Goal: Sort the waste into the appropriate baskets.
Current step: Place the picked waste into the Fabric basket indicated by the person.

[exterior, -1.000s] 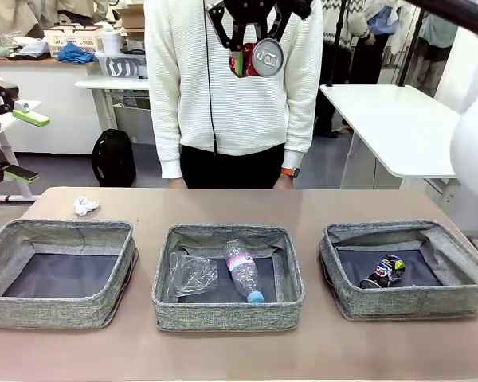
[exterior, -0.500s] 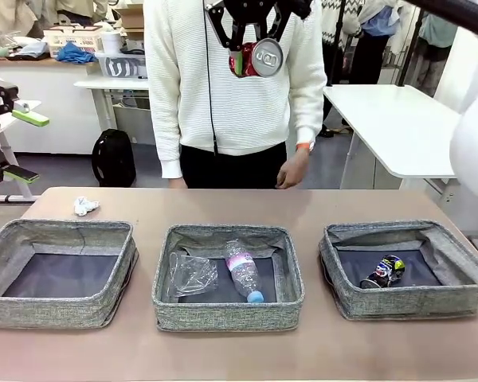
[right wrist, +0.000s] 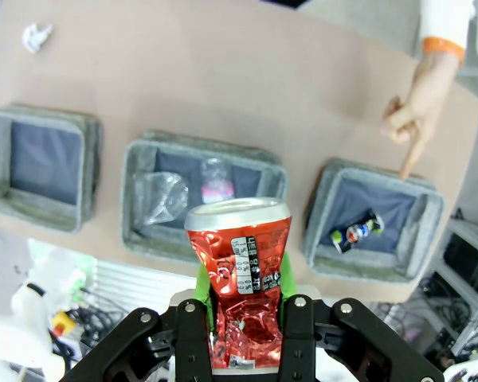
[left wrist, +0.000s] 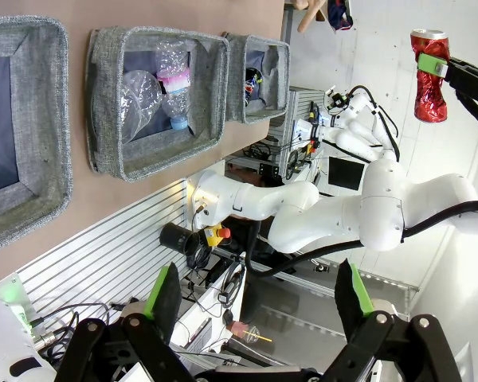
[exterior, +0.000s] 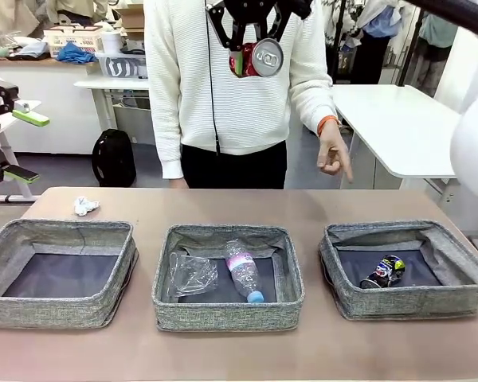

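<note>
Waste mostly sorted, by the look of it: two clear plastic bottles [exterior: 223, 274] — one crumpled, one blue-capped with a pink label — lay in the middle basket [exterior: 227, 318], and a black drink can [exterior: 385, 270] lay in the right basket [exterior: 406, 306]. Left basket [exterior: 56, 312] held nothing visible. Two items remained, in my judgement: the red drink can [right wrist: 240, 274] and the white paper wad [exterior: 85, 206], which sat on the counter [exterior: 303, 207] just beyond the left basket's far rim. The red can was high above the counter, clamped in the right claw [right wrist: 243, 318], green pads pressed to its sides; silver top toward the baskets. It looked dented and creased around the waist, label wrinkled. The right basket, with the other can, seemed its likely home — the person's hand [right wrist: 413, 123] pointed a finger down toward that basket. The left claw [left wrist: 259, 294] stood wide and empty, off to the side, well apart from everything.
</note>
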Tool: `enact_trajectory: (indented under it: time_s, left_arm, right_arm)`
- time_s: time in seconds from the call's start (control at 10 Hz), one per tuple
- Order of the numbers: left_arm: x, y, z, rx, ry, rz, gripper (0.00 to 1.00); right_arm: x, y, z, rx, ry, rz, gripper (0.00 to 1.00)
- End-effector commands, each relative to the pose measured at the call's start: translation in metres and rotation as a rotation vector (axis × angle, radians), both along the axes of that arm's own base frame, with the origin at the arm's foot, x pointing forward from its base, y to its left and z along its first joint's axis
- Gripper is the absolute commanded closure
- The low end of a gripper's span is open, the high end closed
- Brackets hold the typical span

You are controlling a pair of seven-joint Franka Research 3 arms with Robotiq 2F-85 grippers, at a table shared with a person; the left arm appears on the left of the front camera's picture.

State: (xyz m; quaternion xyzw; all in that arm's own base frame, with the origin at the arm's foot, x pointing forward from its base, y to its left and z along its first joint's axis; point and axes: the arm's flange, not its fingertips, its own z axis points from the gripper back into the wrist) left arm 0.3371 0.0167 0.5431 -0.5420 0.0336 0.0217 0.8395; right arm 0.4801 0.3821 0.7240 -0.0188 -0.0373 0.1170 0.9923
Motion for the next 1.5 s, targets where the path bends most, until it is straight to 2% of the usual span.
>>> enact_trajectory:
  time_s: [0.0, 0.7, 0.8, 0.9, 1.0, 1.3, 1.4]
  left_arm:
    - [-0.002, 0.001, 0.001, 0.001, -0.004, 0.001, 0.0]
    - [-0.002, 0.001, 0.001, 0.001, -0.004, 0.001, 0.0]
    - [-0.002, 0.001, 0.001, 0.001, -0.004, 0.001, 0.0]
    - [-0.002, 0.001, 0.001, 0.001, -0.004, 0.001, 0.0]
    - [-0.002, 0.001, 0.001, 0.001, -0.004, 0.001, 0.0]
    - [-0.002, 0.001, 0.001, 0.001, -0.004, 0.001, 0.0]
    - [-0.002, 0.001, 0.001, 0.001, -0.004, 0.001, 0.0]
  right_arm:
    - [-0.001, -0.001, 0.001, -0.002, 0.0, -0.006, 0.66]
    - [0.0, 0.0, 0.0, 0.0, 0.0, 0.0, 0.66]
    - [-0.01, -0.018, -0.015, -0.04, -0.003, 0.161, 0.66]
    - [-0.022, -0.04, -0.032, -0.057, -0.007, 0.22, 0.66]
    - [-0.034, -0.067, -0.052, 0.001, 0.002, 0.261, 0.66]
    - [-0.069, -0.126, -0.113, 0.16, 0.007, 0.233, 0.66]
    - [-0.08, -0.144, -0.132, 0.196, 0.061, 0.212, 0.66]
